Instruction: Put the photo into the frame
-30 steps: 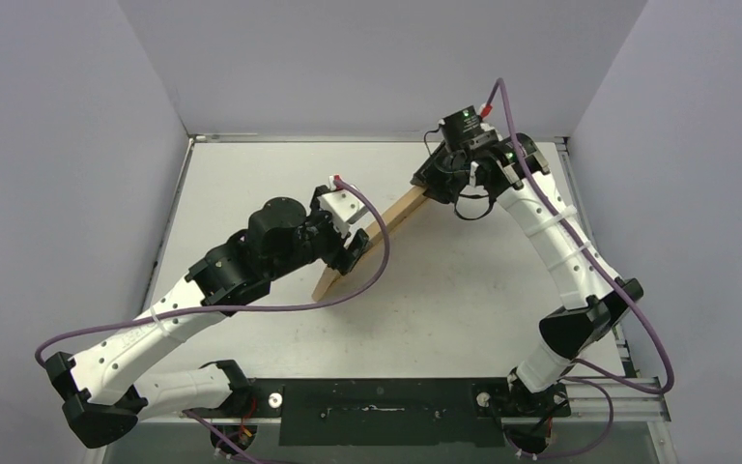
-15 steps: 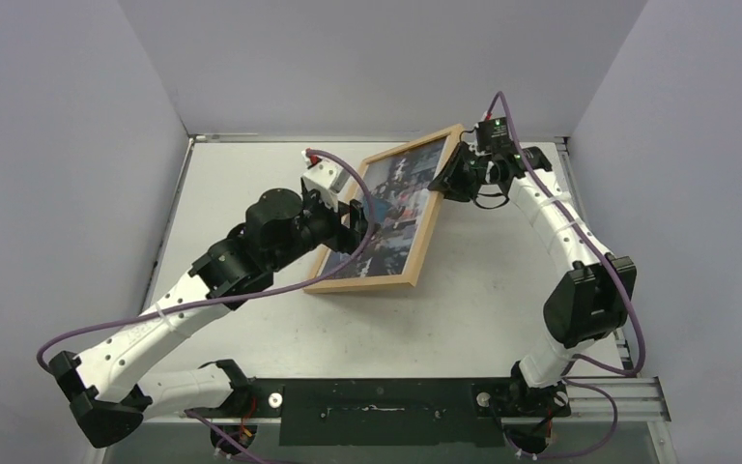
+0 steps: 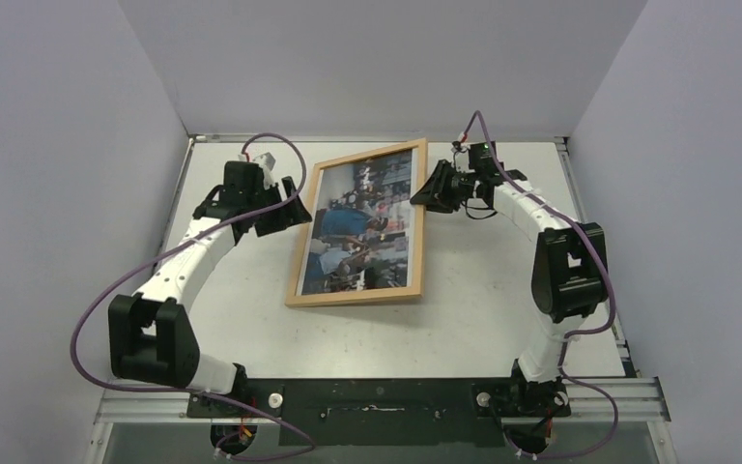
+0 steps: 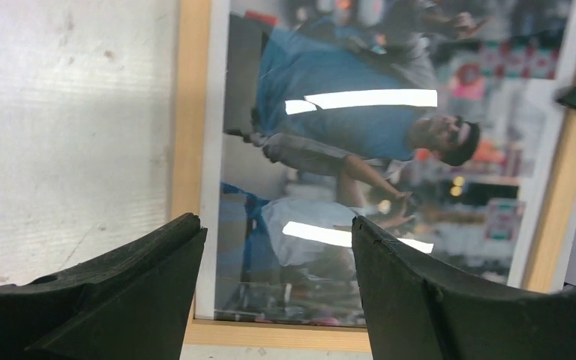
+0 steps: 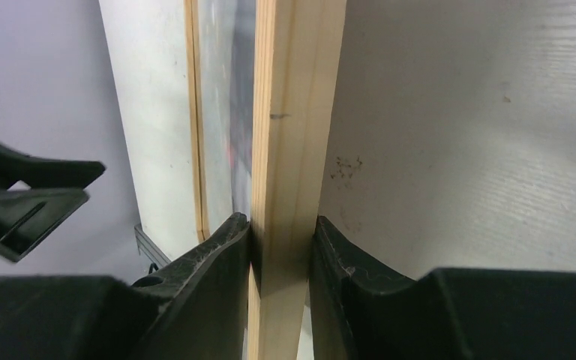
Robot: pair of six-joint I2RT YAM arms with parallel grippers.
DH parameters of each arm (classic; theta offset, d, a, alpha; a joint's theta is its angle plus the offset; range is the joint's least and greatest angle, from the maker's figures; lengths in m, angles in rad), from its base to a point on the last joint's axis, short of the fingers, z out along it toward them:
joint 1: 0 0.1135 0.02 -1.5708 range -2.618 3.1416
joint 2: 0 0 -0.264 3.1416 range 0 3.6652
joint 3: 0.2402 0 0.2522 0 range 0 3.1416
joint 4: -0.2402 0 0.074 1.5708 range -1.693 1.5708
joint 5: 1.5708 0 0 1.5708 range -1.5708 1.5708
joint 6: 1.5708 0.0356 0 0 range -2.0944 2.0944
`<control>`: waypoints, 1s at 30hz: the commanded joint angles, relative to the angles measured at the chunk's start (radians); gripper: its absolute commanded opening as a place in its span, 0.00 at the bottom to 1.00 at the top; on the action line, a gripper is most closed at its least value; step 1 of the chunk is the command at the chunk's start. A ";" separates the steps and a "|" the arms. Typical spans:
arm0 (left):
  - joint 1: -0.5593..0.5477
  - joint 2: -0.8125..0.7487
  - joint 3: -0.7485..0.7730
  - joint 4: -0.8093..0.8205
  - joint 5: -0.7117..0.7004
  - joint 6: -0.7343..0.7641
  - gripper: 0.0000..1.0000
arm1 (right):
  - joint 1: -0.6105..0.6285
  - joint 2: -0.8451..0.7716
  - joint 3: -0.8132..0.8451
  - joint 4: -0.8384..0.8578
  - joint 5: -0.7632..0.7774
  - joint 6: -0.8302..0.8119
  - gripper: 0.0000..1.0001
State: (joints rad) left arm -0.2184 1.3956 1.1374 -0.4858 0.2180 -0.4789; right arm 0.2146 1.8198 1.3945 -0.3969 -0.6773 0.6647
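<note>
Photo (image 3: pixel 362 227) sits inside the frame (image 3: pixel 353 297), picture side up, held tilted over the table (image 3: pixel 502 290) at mid-workspace. Long axis runs 12 to 6 o'clock in the top view, far end tipped a bit toward 1.

Right gripper (image 3: pixel 423 196) is at 2 o'clock from the frame's centre, on the right long rail near the far corner. In the right wrist view the fingers (image 5: pixel 217 262) are narrow, pinching the wood rail (image 5: pixel 296 112) from both faces. That side is raised well off the table.

Left gripper (image 3: pixel 295 215) is at 10 o'clock from the centre, just beside the left long rail and not touching it. In the left wrist view its fingers (image 4: pixel 142 277) stand wide with nothing between them, pointing across the print toward 3.

The right arm alone has contact. Insertion looks done, I'd judge. The coming move turns on that pinch: let go, then back out toward 3, square to the long axis, so the rail isn't dragged.
</note>
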 commanded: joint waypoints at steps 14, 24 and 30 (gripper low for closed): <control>0.149 0.293 -0.069 -0.006 0.058 0.065 0.69 | -0.004 0.236 0.045 0.051 -0.022 -0.257 0.16; 0.149 0.374 -0.024 -0.031 0.035 0.096 0.69 | -0.003 0.231 0.091 -0.018 0.092 -0.280 0.59; 0.147 0.383 -0.066 -0.038 -0.002 0.048 0.68 | -0.003 0.151 0.058 -0.032 0.214 -0.270 0.70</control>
State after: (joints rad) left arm -0.0704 1.7733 1.0874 -0.5171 0.2466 -0.4107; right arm 0.2111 2.0727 1.4532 -0.4248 -0.5888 0.4145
